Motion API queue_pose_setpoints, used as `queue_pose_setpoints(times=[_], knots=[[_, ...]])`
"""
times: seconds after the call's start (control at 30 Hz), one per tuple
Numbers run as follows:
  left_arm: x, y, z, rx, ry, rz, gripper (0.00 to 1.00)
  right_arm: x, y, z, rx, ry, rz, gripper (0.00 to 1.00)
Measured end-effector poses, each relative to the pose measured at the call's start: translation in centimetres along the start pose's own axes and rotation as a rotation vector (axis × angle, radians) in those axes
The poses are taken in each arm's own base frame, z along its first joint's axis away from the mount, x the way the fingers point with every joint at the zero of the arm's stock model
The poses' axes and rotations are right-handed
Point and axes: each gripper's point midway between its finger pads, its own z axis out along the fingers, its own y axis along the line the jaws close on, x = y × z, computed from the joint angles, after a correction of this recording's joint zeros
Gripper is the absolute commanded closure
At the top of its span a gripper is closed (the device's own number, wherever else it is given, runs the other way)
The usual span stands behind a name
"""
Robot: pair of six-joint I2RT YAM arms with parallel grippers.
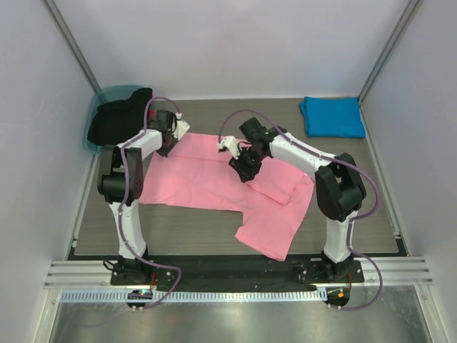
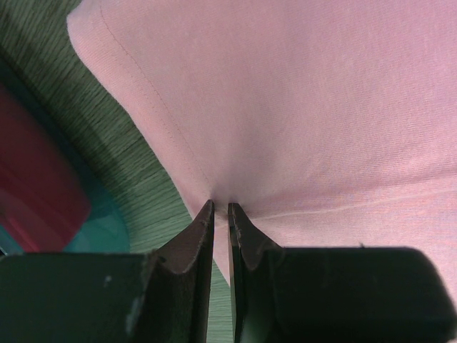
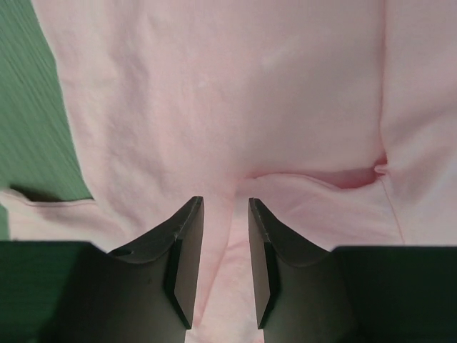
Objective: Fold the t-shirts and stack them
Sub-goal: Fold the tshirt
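Table (image 1: 178, 229), pink t-shirt (image 2: 285, 107) pinched between left jaws

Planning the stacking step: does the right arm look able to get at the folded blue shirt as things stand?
Probably yes: the blue shirt lies uncovered on the same side as the right arm, with nothing standing between them. The right gripper is down at the pink shirt, though.
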Motion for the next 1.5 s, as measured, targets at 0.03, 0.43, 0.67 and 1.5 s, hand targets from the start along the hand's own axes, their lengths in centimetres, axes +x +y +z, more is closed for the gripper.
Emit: queue_pose_setpoints(times=[0.03,0.43,0.67,1.5], knots=[[0.0,0.0,0.0,0.000,0.000,0.000,0.86,-0.5,-0.1,-0.3,-0.009,-0.022,0.027,0.62],[-0.1,0.0,0.0,-0.001,-0.001,-0.017,0.86,5.2,-16.8,-8.1,0.379,-0.158,0.491,0.62],[-0.2,-0.1,-0.2,0.010,-0.003,-0.023,0.86,13.4,-23.0,-10.4,0.536,-0.098,0.695,0.63],[-0.1,-0.2,-0.2,0.012,0.003,-0.022,0.86,19.9,-23.5,-7.9,0.544,0.066,0.760,0.73]])
